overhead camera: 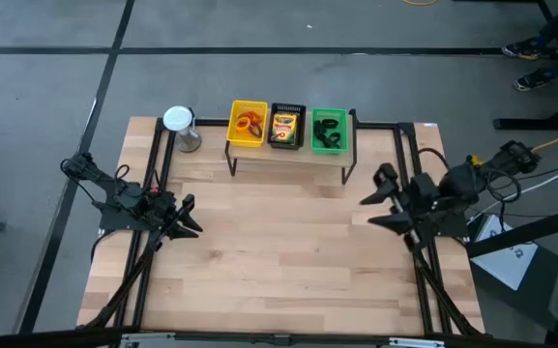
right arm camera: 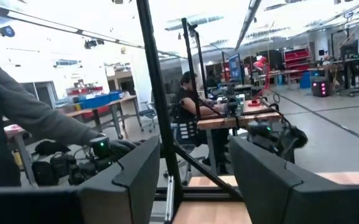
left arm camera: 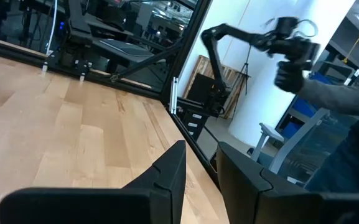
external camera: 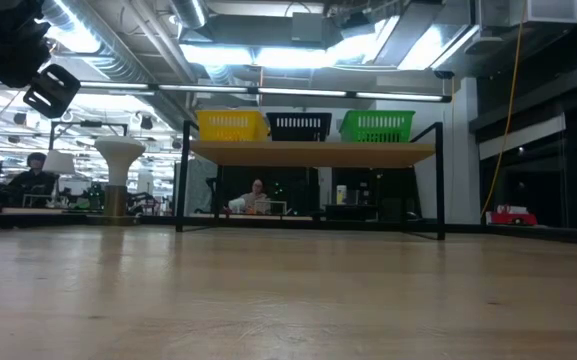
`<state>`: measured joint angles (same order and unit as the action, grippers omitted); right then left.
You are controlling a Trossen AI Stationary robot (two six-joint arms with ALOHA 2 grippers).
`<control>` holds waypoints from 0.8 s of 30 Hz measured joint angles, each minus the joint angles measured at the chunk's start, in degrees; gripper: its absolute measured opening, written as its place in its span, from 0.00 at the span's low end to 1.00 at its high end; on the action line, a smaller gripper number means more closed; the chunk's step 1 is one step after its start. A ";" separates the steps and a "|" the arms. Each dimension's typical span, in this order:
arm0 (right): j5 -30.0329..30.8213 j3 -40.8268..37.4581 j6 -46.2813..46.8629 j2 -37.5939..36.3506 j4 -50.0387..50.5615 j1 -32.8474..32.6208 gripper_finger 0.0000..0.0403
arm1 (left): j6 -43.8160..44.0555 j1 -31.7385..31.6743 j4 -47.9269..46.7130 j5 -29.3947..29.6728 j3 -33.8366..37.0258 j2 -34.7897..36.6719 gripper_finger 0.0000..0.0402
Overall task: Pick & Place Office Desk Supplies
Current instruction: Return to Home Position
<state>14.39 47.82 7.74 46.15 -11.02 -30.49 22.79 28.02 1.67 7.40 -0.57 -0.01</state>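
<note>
The yellow printed crayon box (overhead camera: 284,127) lies in the black plastic tray (overhead camera: 287,106) on the raised wooden shelf (overhead camera: 288,160) at the far edge of the wooden table (overhead camera: 279,266). The left end effector (overhead camera: 190,217) and the right end effector (overhead camera: 372,207) hang empty, fingers apart. The right one is nearer the shelf's frame. Swinging wide, it could clip the frame and jolt the trays.

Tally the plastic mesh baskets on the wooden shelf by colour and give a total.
yellow plastic mesh basket: 1
black plastic mesh basket: 1
green plastic mesh basket: 1
Total: 3
</note>
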 joint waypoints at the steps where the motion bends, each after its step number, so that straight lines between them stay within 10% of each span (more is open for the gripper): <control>1: -0.20 -2.77 -0.21 -2.77 -0.58 0.07 0.49 | 0.00 0.02 0.00 0.00 0.01 0.01 0.21; 24: -7.67 -44.77 -2.47 -46.02 -15.19 0.08 0.49 | 0.00 -0.01 0.00 0.00 0.01 0.02 0.21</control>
<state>6.72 3.05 5.27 0.13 -26.20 -30.41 22.78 28.01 1.67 7.40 -0.56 0.01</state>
